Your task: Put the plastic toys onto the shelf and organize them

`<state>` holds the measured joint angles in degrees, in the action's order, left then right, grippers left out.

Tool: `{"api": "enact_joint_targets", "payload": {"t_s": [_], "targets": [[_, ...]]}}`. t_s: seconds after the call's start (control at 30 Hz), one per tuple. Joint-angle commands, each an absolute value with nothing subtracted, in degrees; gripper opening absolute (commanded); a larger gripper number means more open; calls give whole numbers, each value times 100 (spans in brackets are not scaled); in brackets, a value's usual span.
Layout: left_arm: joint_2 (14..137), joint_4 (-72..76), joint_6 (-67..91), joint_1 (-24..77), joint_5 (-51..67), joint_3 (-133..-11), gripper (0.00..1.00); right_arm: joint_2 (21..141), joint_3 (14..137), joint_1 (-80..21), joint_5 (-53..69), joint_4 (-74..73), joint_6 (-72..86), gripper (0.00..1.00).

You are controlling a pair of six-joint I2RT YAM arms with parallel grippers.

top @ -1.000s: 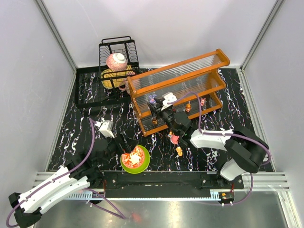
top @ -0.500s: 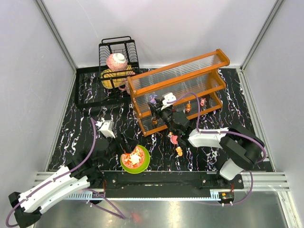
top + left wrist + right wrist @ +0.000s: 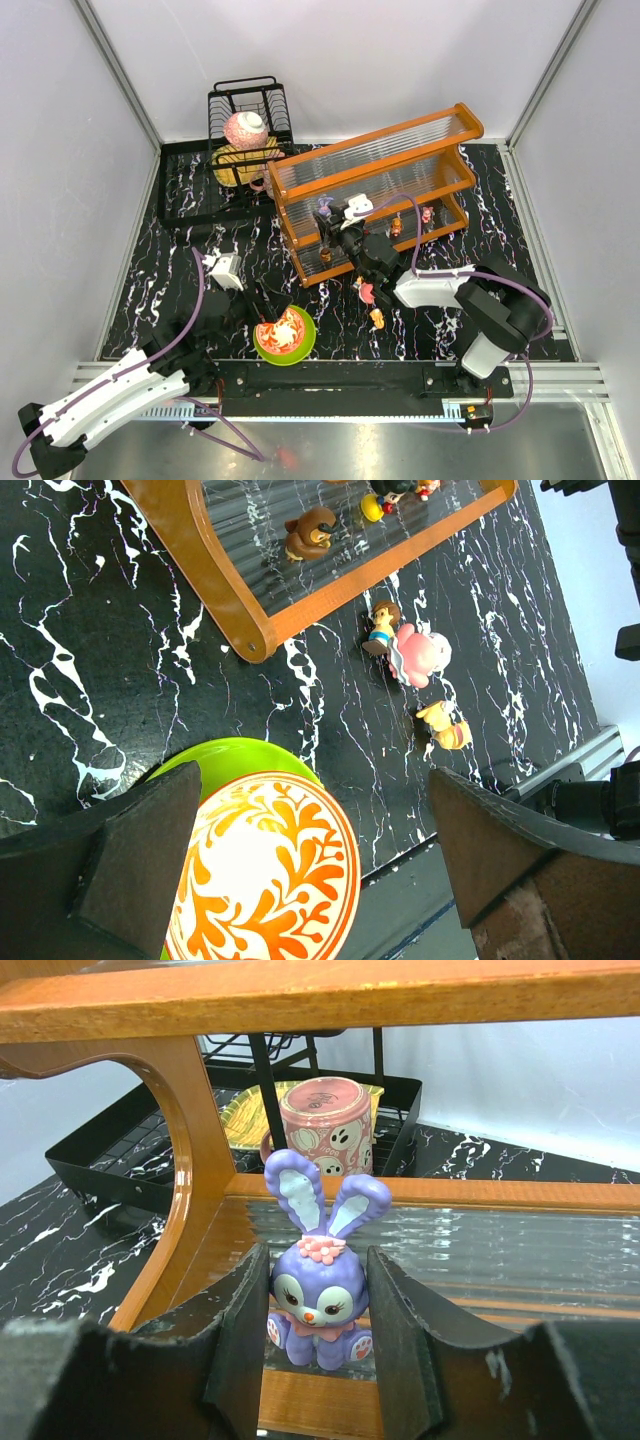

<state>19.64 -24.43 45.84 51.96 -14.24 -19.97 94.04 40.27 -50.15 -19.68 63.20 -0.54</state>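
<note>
Looking down on one black, white-veined worktop [image 3: 160, 270]. Counting one large three-tier shelf [image 3: 375, 150] with an orange frame and clear ribbed plastic panels, standing slanted across the far middle. Counting one black wire dish rack [image 3: 250, 100] just beside the shelf's left end, carrying one pink ghost-printed mug [image 3: 325, 1125] and one yellow dish [image 3: 235, 165]. Counting one round green-rimmed bowl [image 3: 270, 880] with an orange leaf pattern, sitting near the front edge.

Finding the left end effector [image 3: 315, 780] hanging over that bowl, spread fully wide and gripping nothing. Finding the right end effector [image 3: 318, 1270] reaching into the left end of the middle tier, closed about halfway onto one purple rabbit figurine [image 3: 318, 1305], fingers [image 3: 240, 1350] pressing both its flanks and keeping it upright; not telling whether its feet are resting on the panel.

Counting four more plastic toys along the lower tier: one brown figurine [image 3: 307, 535], one black-haired figurine with yellow shoes, one orange figurine [image 3: 396, 228], one pink figurine [image 3: 427, 214]. Counting three toys lying on the worktop just in front of the shelf: one small brown-haired figurine [image 3: 380, 630] touching one pink-and-white round figurine [image 3: 420, 655], and one orange-brown figurine [image 3: 445, 728] near them.
</note>
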Motion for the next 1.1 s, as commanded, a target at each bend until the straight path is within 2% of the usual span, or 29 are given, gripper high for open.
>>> {"api": "enact_joint_targets", "payload": {"t_s": [0.0,0.33,0.37,0.53,1.07], "targets": [[1995,-2294,4482,5203,-1547,-2083,99,9475,4166,-4948,-2065,6741,-35,2],[1978,-2303,4482,5212,-1538,-2048,99,9536,4079,-4939,-2100,6890,158,17],[1978,-2311,4491,5203,-1538,-2030,99,9536,4061,-4939,-2135,6925,184,22],[1960,-2312,4500,5212,-1538,-2013,99,9545,3982,-4931,-2197,7084,246,33],[1942,-2320,4535,5212,-1564,-1969,99,9466,3850,-4939,-2188,7163,255,55]]}}
